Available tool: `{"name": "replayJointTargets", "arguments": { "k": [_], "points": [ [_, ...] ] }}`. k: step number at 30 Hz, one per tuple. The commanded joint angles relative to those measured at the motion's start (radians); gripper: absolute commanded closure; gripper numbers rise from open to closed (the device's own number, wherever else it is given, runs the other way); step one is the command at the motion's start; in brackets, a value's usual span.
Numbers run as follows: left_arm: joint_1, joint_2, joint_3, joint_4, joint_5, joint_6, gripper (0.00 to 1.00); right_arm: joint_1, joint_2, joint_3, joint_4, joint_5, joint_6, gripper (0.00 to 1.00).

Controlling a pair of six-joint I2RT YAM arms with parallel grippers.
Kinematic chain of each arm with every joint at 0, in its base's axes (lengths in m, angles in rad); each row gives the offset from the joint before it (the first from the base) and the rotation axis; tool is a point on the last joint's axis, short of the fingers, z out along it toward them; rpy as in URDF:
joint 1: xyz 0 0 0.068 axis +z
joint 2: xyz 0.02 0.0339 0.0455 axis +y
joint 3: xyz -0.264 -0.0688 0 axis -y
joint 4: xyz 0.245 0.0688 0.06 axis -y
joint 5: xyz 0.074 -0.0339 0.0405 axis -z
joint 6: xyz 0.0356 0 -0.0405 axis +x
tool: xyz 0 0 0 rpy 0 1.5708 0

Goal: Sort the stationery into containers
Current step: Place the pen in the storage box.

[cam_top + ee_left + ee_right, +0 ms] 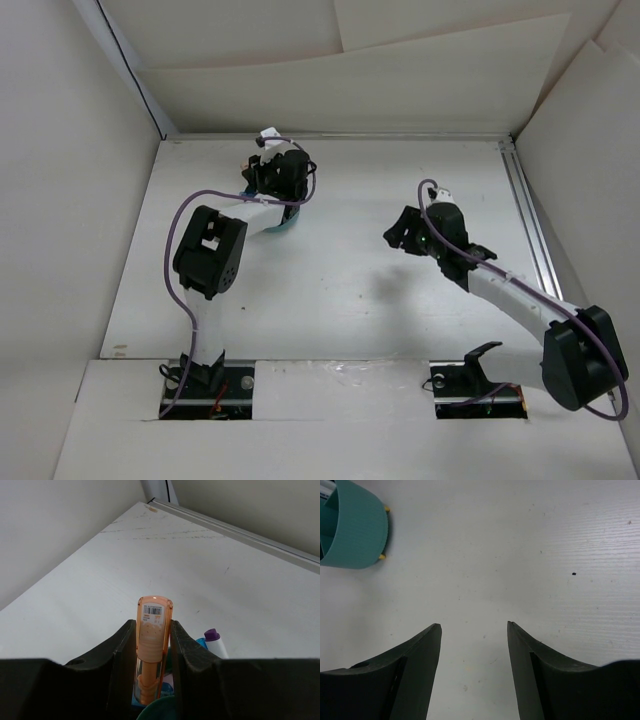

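Orange stick (155, 615) clamped in left end effector (152, 624) over teal bowl (360, 530); right end effector (474, 625) gapes empty

Organiser bowl (357, 535) on the table (350, 290), toward its far-left part. Directly above the bowl: left gripper (152, 626), clamped on a stick (154, 611) held upright over the bowl's rim. Just right of the stick, close by the bowl: a capped pen (215, 641), inside or behind the bowl, unclear. Well right of the bowl, apart from it: right gripper (474, 626), fingers spread above the table.
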Motion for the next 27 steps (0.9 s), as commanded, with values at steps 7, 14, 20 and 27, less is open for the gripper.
{"name": "replayJointTargets", "arguments": {
  "k": [7,14,20,27],
  "points": [
    [-0.005,-0.012,-0.003,0.030,-0.042,0.012,0.75,-0.056,-0.070,-0.029,0.061,-0.045,-0.014,0.39],
    [-0.005,-0.003,0.007,0.000,-0.042,0.021,0.66,-0.098,-0.090,-0.047,0.061,-0.065,-0.024,0.39],
    [-0.005,-0.003,0.007,0.000,-0.052,0.021,0.65,-0.107,-0.090,-0.047,0.061,-0.083,-0.024,0.39],
    [-0.005,-0.072,-0.003,0.000,-0.052,0.001,0.62,-0.107,-0.090,-0.047,0.070,-0.083,-0.024,0.39]
  ]
}}
